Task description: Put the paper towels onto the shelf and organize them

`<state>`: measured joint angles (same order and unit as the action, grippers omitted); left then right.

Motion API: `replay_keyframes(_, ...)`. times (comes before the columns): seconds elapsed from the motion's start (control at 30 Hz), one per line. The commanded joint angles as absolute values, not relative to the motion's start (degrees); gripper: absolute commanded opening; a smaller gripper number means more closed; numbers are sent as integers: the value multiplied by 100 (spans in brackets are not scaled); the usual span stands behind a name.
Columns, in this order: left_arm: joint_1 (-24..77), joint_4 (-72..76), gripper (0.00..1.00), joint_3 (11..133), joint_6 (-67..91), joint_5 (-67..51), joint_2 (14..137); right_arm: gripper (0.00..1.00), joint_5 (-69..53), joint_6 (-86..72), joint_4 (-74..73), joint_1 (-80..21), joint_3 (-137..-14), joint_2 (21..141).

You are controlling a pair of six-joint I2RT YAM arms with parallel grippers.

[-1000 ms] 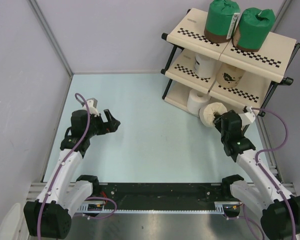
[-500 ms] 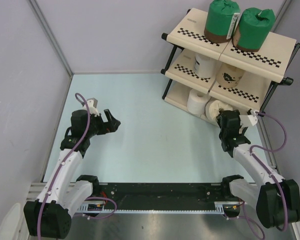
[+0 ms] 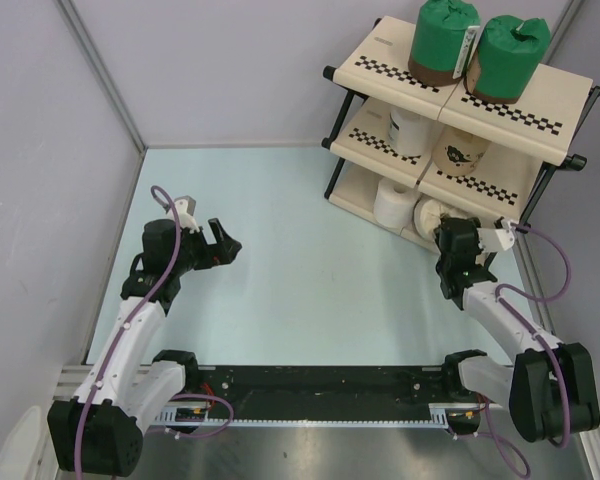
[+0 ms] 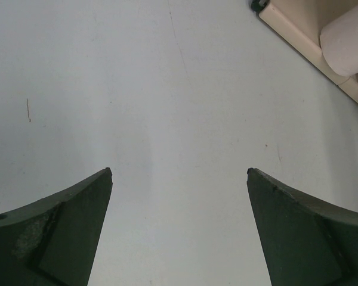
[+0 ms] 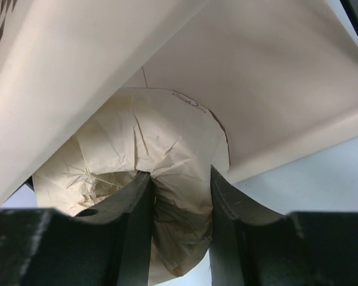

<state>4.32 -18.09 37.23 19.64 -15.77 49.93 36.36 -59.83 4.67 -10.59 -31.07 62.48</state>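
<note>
Shelf (image 3: 372,52) at upper right, five paper towels (image 3: 444,38) already on its tiers. Right gripper (image 5: 179,174) clamped on last cream-wrapped roll (image 5: 137,131), tucked onto bottom tier beside white roll (image 3: 392,203). Left gripper (image 4: 179,173) wide open, empty, at left. Remaining: likely release only.

Shelf (image 3: 380,60), three tiers, far right. Top: two green rolls (image 3: 443,40) (image 3: 511,58), upright. Middle: labelled white roll (image 3: 410,130), tan roll (image 3: 460,152). Bottom: plain white roll (image 3: 392,203) upright; crinkled cream roll (image 3: 432,215) on its side, right of it.

Green rolls (image 3: 444,38), cream-wrapped roll (image 5: 167,137), beige shelf panels (image 3: 372,58), black-and-white checkered strips (image 3: 400,69).
</note>
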Motion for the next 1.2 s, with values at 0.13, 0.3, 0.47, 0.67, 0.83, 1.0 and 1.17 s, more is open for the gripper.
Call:
replay_keyframes(0.13, 387, -1635, 100, 3691, 2074, -1731, 4992, 70, 3727, -5933, 1178, -932, -3173, 6284)
replay_keyframes(0.3, 378, -1643, 100, 3691, 2074, -1731, 4983, 75, 3586, -5775, 1160, -879, -3173, 6179)
replay_keyframes(0.47, 387, -1644, 100, 3691, 2074, -1731, 4983, 76, 3183, -5582, 906, -879, -3173, 5889)
replay_keyframes(0.67, 387, -1626, 100, 3691, 2057, -1740, 4948, 76, 1935, -5212, -181, -870, -3155, 5134)
replay_keyframes(0.83, 387, -1521, 100, 3621, 1987, -1898, 4843, 76, 1293, -4800, -1097, -888, -3129, 4107)
replay_keyframes(1.0, 387, -1380, 100, 3551, 1951, -2012, 4685, 74, 1002, -4465, -2002, -853, -3199, 2779)
replay_keyframes(1.17, 387, -1362, 100, 3533, 1916, -2057, 4693, 74, 1833, -4692, -2987, -800, -3585, 2268)
